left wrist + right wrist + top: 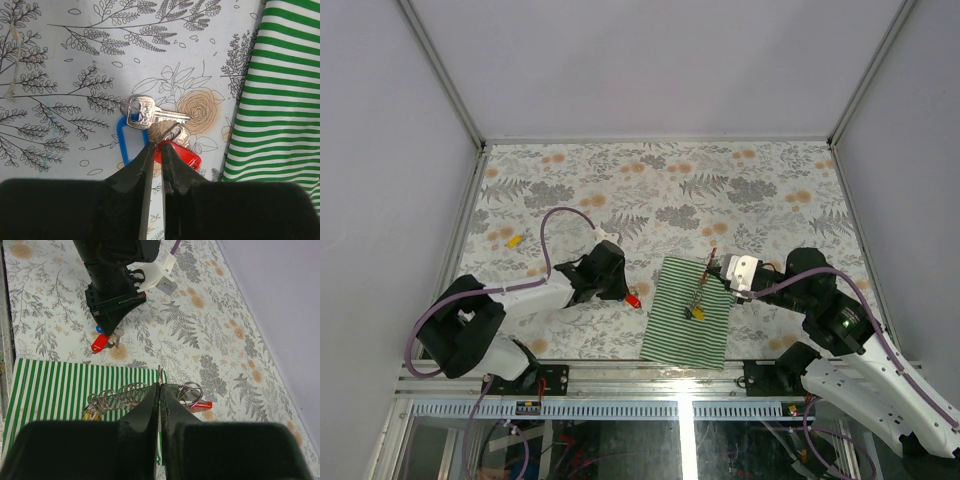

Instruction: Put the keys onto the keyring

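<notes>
The floral desk (770,200) carries a striped cloth (670,335) at its 6 o'clock edge. Over the cloth's 1 o'clock corner, the right gripper (159,388) has its jaws pressed together, pinching the keyring (117,397). At the cloth's 9 o'clock, the left gripper (156,149) has its jaws almost together at the red-tagged key (184,157); I cannot tell if they pinch it. The blue-tagged key (131,135) lies just beside it at 10 o'clock. The yellow-tagged key (513,240) lies well apart, at the desk's 9 o'clock.

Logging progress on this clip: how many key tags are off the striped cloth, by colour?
Yellow tag: 1
Red tag: 1
Blue tag: 1
Total: 3
</notes>
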Tool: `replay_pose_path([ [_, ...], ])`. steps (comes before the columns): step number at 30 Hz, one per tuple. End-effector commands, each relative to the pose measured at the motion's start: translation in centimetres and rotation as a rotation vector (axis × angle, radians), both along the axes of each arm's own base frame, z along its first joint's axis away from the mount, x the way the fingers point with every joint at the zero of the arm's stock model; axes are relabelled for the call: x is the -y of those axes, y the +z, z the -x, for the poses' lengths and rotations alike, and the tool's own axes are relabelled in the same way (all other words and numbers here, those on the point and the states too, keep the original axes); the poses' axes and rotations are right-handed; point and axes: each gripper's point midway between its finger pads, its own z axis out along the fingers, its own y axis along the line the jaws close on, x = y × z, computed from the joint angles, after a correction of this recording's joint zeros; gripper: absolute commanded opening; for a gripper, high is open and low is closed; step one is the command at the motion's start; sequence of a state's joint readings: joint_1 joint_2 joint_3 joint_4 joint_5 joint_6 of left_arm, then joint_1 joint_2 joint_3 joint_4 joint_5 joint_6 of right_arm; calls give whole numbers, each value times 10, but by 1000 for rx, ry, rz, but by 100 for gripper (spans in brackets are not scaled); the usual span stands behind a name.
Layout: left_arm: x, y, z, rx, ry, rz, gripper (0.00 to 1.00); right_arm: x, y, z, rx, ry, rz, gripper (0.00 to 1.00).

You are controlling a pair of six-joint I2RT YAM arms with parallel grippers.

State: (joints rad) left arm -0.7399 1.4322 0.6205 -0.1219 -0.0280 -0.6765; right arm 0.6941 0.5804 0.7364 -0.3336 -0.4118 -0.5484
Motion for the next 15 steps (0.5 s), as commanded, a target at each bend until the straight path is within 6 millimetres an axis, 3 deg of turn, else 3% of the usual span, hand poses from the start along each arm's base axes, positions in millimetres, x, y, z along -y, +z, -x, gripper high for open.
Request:
replay_pose_path([
  [1,7,4,-6,35,0,36,10,-4,16,2,42,20,-39,0],
  [6,8,6,-9,54,-8,40,0,-4,15,2,39,21,-37,0],
  [9,11,14,-12,85,-26,49,0,-4,16,2,42,20,-37,0],
  [15,16,51,-21,249,-131,85,0,-2,17,2,52,19,-35,0],
])
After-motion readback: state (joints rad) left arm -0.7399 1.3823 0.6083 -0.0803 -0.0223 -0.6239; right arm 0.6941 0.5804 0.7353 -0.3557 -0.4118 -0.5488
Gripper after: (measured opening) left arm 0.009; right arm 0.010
